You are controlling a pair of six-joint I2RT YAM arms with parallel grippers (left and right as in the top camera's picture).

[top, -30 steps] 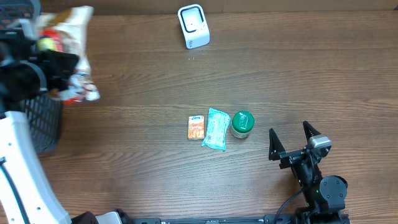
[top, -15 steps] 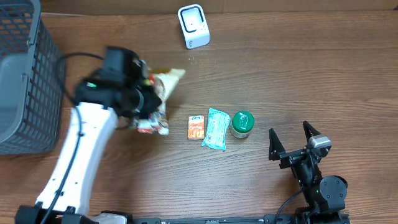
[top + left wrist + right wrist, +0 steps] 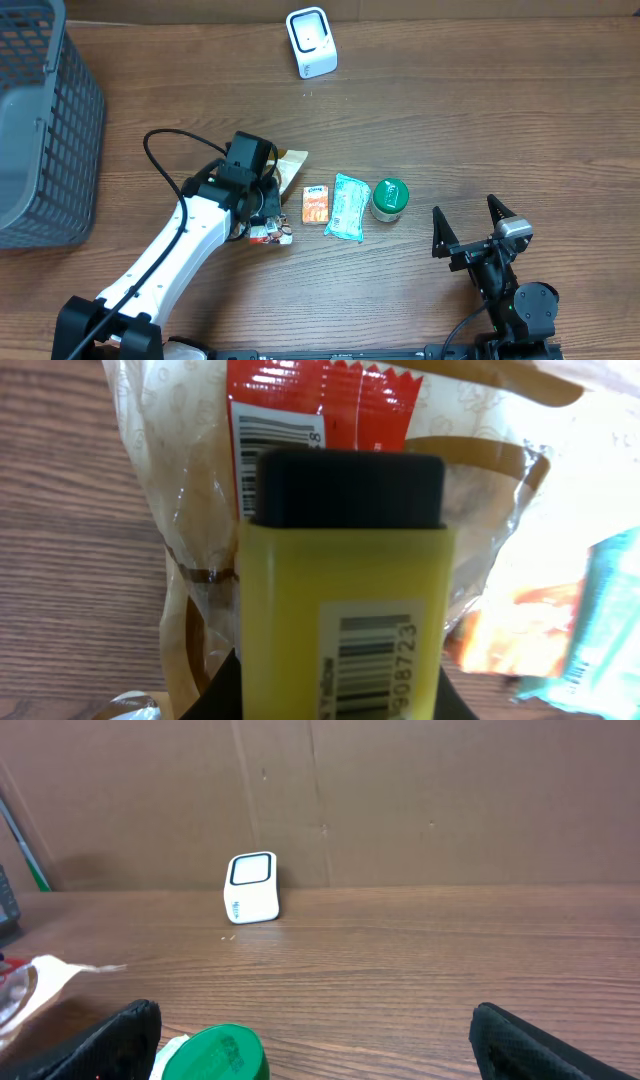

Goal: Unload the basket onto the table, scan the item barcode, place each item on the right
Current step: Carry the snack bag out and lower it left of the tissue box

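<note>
Much of the left gripper (image 3: 264, 208) is hard to read: from above its own wrist covers the fingers, and in the left wrist view only 2 dark slivers show at the bottom edge. It is pressed together on the clear crinkly plastic bag of snacks (image 3: 289, 165), which lies on the brown wooden table (image 3: 500, 100) left of centre, just beside the loose items.

In the wrist view a yellow container with a black cap (image 3: 345, 600) fills the middle and rises right between those slivers. I cannot tell whether it sits inside the film or in front of it. Its lower part is cut off by the picture edge. Behind it a red packet (image 3: 335, 400) shows through the bag, half hidden. 2 barcodes are visible there: 1 on the yellow container's white label (image 3: 372, 660), cropped at the bottom, and 1 on the red packet, partly covered by the cap.

The right gripper (image 3: 466, 214) hangs with its fingers spread wide, holding nothing, near the table's front right.

Count: 1 white box-shaped scanner (image 3: 311, 42) at the far edge, well apart from the bag; 1 grey mesh basket (image 3: 62, 150), cut off at the left; 3 loose items in a row, namely 1 small orange packet (image 3: 316, 204), 1 teal pouch (image 3: 349, 207) and 1 green-lidded jar (image 3: 390, 198).
</note>
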